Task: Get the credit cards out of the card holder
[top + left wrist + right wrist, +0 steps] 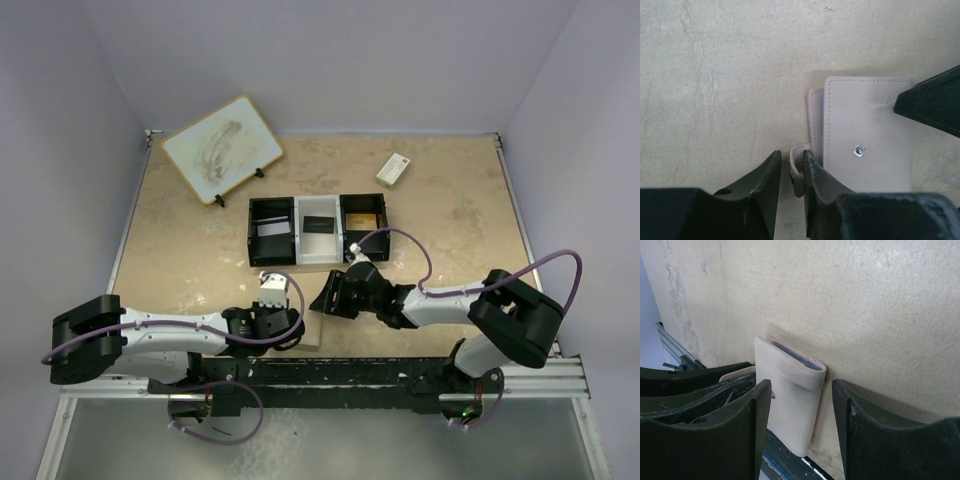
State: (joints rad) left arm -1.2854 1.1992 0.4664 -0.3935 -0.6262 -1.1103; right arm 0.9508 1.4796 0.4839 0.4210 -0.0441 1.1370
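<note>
The tan card holder (312, 331) lies shut on the table near the front edge, between my two grippers. In the left wrist view it (867, 135) lies flat, and its snap tab (798, 172) curls up between my left gripper's (791, 162) narrow jaws. The tab leans on one finger, with a slim gap to the other. My right gripper (801, 390) is open and straddles the holder (790, 400); one finger (932, 100) sits over its far corner. A dark bluish edge (795, 356) shows in the holder's mouth. Whether it is a credit card I cannot tell.
A black-and-white three-compartment tray (318, 262) stands just behind the grippers, with a card lying in each compartment. A white box with a red mark (394, 170) lies at the back right. A small whiteboard on a stand (222, 148) is at the back left. The metal rail (400, 370) runs along the front.
</note>
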